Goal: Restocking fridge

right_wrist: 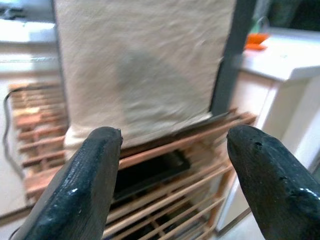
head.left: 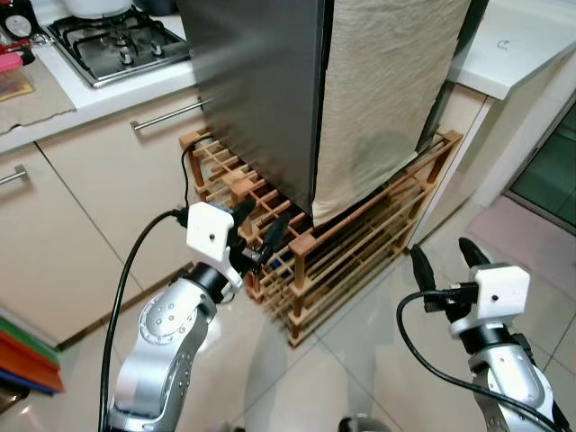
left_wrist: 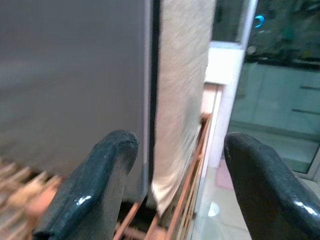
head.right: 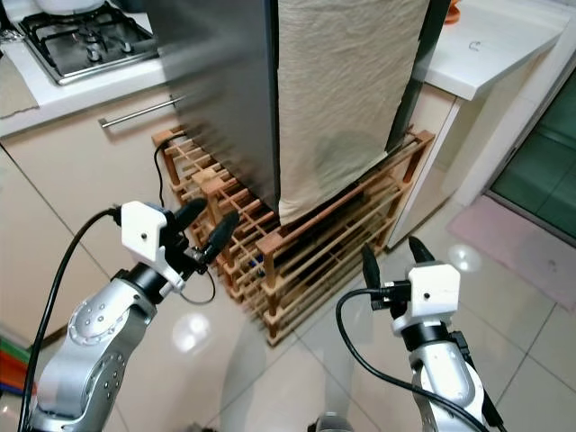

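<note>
Standing on a wooden slatted rack (head.left: pixel 360 247): a grey fridge (head.left: pixel 256 90), its front face draped with a beige cloth (head.left: pixel 387 90) hanging down to the rack's top edge. Raised just beside the fridge's lower left corner: left gripper (head.left: pixel 261 227), fingers spread apart and empty, tips pointing at the rack slats under the fridge's grey side. Held lower and to the fridge's right, near the rack's front corner over pale floor tiles (head.left: pixel 360 360): right gripper (head.left: pixel 444 256), fingers likewise spread wide with nothing between them, aimed toward the cloth and the rack below it. Trailing down beside the rack's left end: a black cable (head.left: pixel 189 175). Behind and left of the fridge: a gas hob (head.left: pixel 117 45) set in a white counter above cream cabinet drawers (head.left: pixel 117 171). Right of the fridge: another white countertop (head.left: pixel 517 40).
</note>
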Robot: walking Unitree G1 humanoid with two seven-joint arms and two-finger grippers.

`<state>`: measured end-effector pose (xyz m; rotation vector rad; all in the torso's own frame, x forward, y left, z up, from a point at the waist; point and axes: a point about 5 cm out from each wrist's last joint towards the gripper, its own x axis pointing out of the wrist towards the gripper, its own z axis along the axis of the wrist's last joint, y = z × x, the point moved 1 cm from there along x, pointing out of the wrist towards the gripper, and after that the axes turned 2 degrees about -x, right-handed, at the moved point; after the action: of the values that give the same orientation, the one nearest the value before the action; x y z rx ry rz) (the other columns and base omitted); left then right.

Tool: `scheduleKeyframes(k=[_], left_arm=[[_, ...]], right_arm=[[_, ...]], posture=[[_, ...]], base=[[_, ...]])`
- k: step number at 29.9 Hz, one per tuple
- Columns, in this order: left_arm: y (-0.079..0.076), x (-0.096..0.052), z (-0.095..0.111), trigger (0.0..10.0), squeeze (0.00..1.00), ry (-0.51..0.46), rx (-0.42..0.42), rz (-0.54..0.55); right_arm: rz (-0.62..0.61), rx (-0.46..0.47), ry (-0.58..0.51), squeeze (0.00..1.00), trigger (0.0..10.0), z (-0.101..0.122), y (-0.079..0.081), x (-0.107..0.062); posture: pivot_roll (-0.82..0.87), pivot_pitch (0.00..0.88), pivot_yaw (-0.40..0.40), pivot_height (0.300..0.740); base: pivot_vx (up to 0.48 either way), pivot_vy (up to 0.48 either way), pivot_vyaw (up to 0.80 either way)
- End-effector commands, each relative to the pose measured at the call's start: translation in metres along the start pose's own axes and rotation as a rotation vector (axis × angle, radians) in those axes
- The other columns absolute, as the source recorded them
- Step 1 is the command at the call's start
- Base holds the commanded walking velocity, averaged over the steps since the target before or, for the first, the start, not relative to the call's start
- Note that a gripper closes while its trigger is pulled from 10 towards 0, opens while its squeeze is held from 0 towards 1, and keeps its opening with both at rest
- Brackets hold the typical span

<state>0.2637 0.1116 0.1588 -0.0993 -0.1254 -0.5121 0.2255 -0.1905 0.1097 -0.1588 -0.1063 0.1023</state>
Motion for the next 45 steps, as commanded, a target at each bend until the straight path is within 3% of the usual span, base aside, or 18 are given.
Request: scheduleKeyframes(k=[1,20,32,39,45], left_arm=[[-0.002,0.005,0.007,10.0,0.0,-0.028,0.01,-0.011],[0.0,0.014,0.007,10.0,0.0,-0.022,0.026,-0.005],[0.003,0.019,0.008,10.0,0.0,-0.013,0.048,0.024],[-0.001,0.034,0.019,10.0,0.0,-0.005,0.033,-0.014],[-0.011,0.036,0.038,10.0,0.0,0.019,0.039,-0.166]], right_arm=[[-0.006,-0.006,-0.009,0.0,10.0,0.001,-0.001,0.003],[-0.006,-0.004,-0.015,0.0,10.0,0.004,0.002,0.007],[0.005,-0.003,-0.007,0.0,10.0,0.003,0.004,0.007],[0.006,-0.001,-0.005,0.0,10.0,0.002,0.006,0.008],[0.002,-0.007,0.003,0.0,10.0,0.0,0.003,0.005]], posture=[[-0.15,0.026,0.04,0.724],[-0.15,0.031,0.048,0.724],[-0.15,0.033,0.048,0.724],[-0.15,0.036,0.055,0.724],[-0.16,0.043,0.059,0.724]], base=[[0.48,0.0,0.0],[0.478,0.0,0.0],[0.0,0.0,0.0],[0.0,0.0,0.0],[0.0,0.0,0.0]])
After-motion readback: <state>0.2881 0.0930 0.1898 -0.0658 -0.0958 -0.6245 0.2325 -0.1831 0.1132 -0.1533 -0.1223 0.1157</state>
